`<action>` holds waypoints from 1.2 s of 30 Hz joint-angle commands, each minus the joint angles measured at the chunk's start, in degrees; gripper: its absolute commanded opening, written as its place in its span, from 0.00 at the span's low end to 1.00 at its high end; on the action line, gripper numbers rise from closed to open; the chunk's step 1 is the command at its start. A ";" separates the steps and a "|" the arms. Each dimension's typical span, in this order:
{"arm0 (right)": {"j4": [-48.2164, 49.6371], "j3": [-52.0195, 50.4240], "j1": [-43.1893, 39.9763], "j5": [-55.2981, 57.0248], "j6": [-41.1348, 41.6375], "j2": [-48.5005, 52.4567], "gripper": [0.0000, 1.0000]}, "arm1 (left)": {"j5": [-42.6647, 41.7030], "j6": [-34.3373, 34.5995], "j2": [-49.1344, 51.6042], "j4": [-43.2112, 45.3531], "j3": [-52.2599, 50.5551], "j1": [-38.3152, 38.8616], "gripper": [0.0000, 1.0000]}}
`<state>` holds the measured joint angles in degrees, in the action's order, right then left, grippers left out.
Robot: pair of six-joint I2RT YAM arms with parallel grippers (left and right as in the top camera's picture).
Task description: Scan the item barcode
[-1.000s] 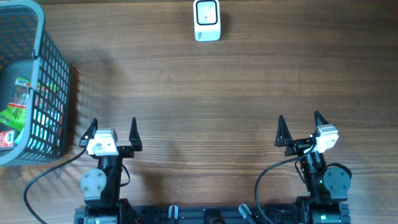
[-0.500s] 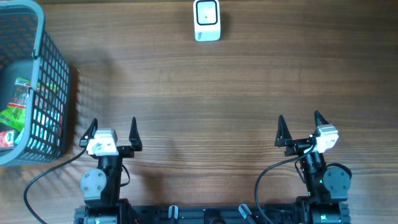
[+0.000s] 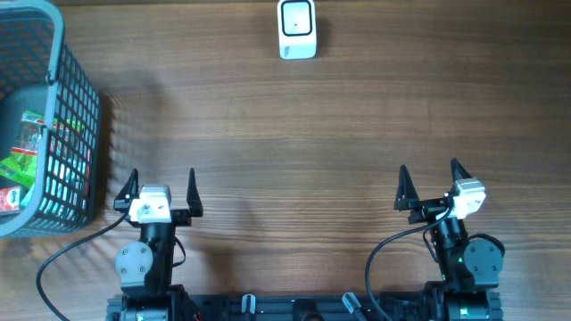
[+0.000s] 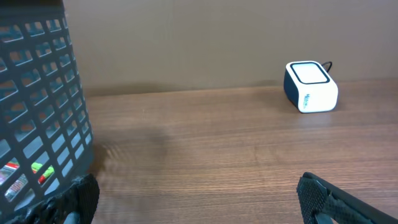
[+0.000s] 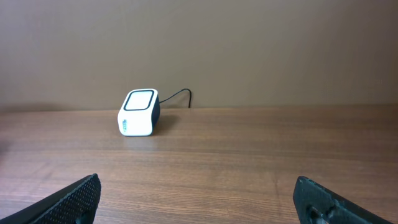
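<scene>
Left end effector (image 3: 162, 178): fingers spread wide, nothing between them, sitting low at the near left of the worktop (image 3: 294, 125). Right end effector (image 3: 429, 171): likewise spread and empty, at the near right.

Packaged items (image 3: 22, 165), in green and red wrappers, lie inside the grey mesh basket (image 3: 78, 116) at the worktop's left edge. No barcode is legible. The basket stands ahead and to the left of the left end effector, near it but not touching, and well apart from the right one.

Barcode scanner (image 3: 296, 28): white body, window facing up, cable trailing behind. It stands at the far edge, mid-worktop, well ahead of both end effectors.
</scene>
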<state>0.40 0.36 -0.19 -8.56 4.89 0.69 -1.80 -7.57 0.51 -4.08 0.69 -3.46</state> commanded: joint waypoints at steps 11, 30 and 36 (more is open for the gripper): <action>0.24 -0.07 -0.31 -0.52 -0.37 0.33 1.00 | -7.80 14.53 10.01 -23.28 32.68 0.26 1.00; 0.24 -0.07 -0.31 -0.52 -0.37 0.33 1.00 | 13.20 41.68 74.40 -57.90 99.41 -17.62 0.81; 0.24 -0.07 -0.31 -0.52 -0.35 0.33 1.00 | 13.27 46.03 79.01 -59.28 99.21 -40.61 0.98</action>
<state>0.40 0.36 -0.21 -8.58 4.89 1.28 10.76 34.92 76.27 -63.05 99.29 -37.82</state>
